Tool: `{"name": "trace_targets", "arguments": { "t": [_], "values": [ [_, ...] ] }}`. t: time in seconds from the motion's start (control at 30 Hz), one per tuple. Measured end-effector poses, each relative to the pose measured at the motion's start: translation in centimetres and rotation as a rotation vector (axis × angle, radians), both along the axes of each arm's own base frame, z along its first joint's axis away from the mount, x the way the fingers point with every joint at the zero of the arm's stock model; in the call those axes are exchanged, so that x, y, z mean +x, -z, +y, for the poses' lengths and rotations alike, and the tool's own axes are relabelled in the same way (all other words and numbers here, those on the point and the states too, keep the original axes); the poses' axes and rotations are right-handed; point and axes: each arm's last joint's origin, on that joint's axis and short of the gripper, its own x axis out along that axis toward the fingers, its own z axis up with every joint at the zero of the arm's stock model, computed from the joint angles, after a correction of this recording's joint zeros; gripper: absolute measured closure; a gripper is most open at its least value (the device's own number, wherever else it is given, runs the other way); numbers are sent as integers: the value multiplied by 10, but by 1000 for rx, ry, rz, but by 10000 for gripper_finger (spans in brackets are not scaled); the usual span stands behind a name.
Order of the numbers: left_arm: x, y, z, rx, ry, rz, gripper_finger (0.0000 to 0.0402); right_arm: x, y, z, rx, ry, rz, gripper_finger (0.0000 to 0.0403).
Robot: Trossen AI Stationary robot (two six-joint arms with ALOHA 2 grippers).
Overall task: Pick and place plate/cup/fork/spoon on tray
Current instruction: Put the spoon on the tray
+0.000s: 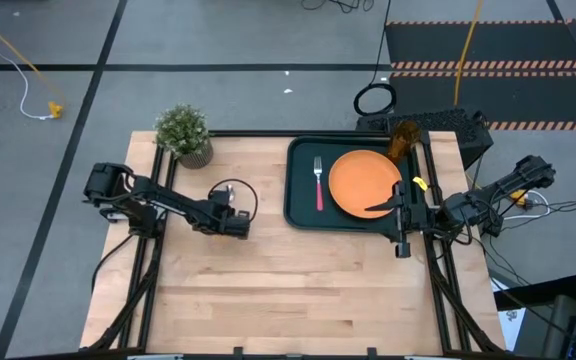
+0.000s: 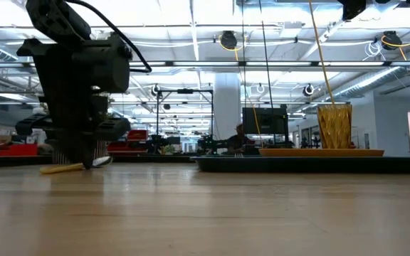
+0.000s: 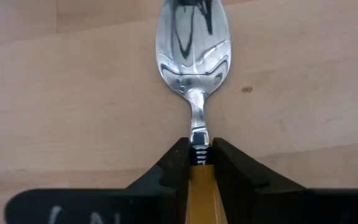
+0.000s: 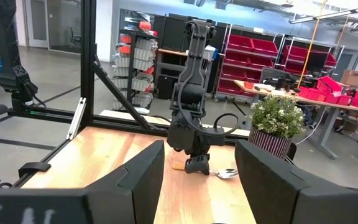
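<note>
Spoon (image 3: 193, 59) being pinched at the handle by left tool (image 3: 197, 163), low on worktop (image 3: 73, 93), readying lift toward tray (image 1: 296, 190); right tool (image 4: 199, 168) waiting open.

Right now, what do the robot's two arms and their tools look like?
Both arms are dark, near black, built of jointed blocky segments. A black cable loops beside the left tool. The right tool has two broad, angular dark fingers. A small yellow tag sits beside the right arm.

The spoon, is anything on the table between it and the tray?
Nothing visible. The left gripper is closed on the spoon, and bare wood lies between it and the tray. The potted plant stands off to the side, near the table's far edge.
</note>
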Motion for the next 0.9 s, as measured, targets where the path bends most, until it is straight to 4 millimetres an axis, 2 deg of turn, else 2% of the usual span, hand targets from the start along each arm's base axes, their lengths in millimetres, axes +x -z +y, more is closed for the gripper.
{"name": "trace_targets", "arguments": {
  "t": [0.17,0.3,0.47,0.67,0.9],
  "values": [
    [1,0,1,31,-2,-16,357,0,0,0,7,0,0,211],
    [3,-1,1,35,-3,-24,349,0,0,0,7,0,0,211],
    [16,-11,0,37,21,-62,350,0,0,0,-9,2,0,211],
    [40,-36,-1,93,75,-134,355,0,0,-1,-48,35,2,211],
    [71,-79,0,195,113,-253,349,0,0,-1,-52,36,3,211]
  ]
}}
